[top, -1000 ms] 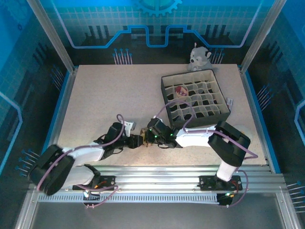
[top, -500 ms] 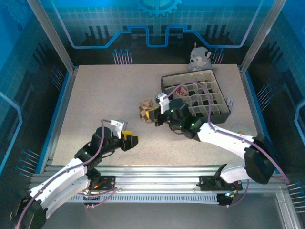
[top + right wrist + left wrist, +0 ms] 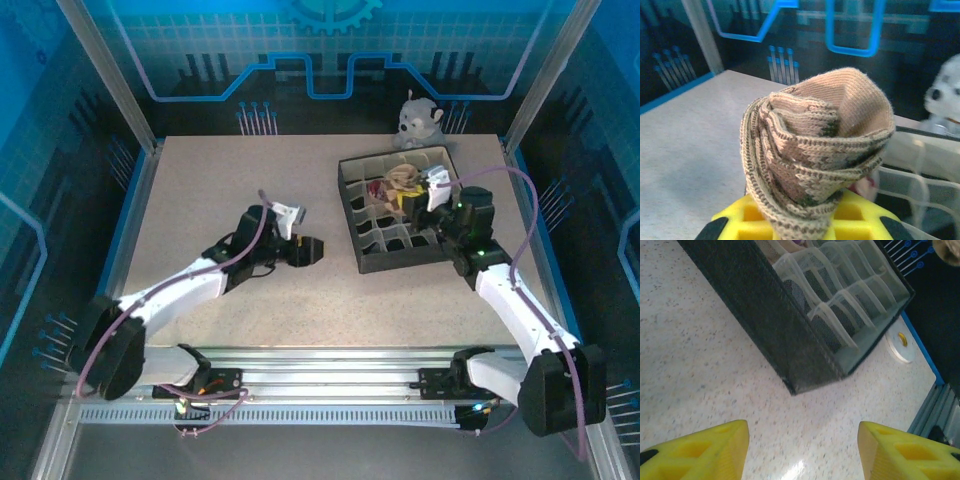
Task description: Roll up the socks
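Observation:
The brown-and-tan argyle sock [image 3: 815, 150] is rolled into a bundle, and my right gripper [image 3: 805, 222] is shut on its lower end. In the top view this sock [image 3: 403, 178] hangs in the right gripper [image 3: 413, 198] over the back cells of the black divided box [image 3: 400, 263]. A beige sock with red [image 3: 378, 190] lies in a back-left cell beside it. My left gripper [image 3: 310, 250] stands open above the bare table, just left of the box. Its yellow fingertips [image 3: 705, 452] are wide apart with nothing between them, so the left gripper [image 3: 802, 445] is empty.
A grey plush toy [image 3: 418, 120] sits behind the box at the table's back edge, seen too as the plush toy [image 3: 945, 97]. The box's near corner [image 3: 795, 355] lies just ahead of the left fingers. A white round disc [image 3: 900, 342] rests right of the box.
The right arm has carried the rolled argyle sock from mid-table up and right to over the box. The left arm swung forward and right toward the box, its jaws wider than a second ago.

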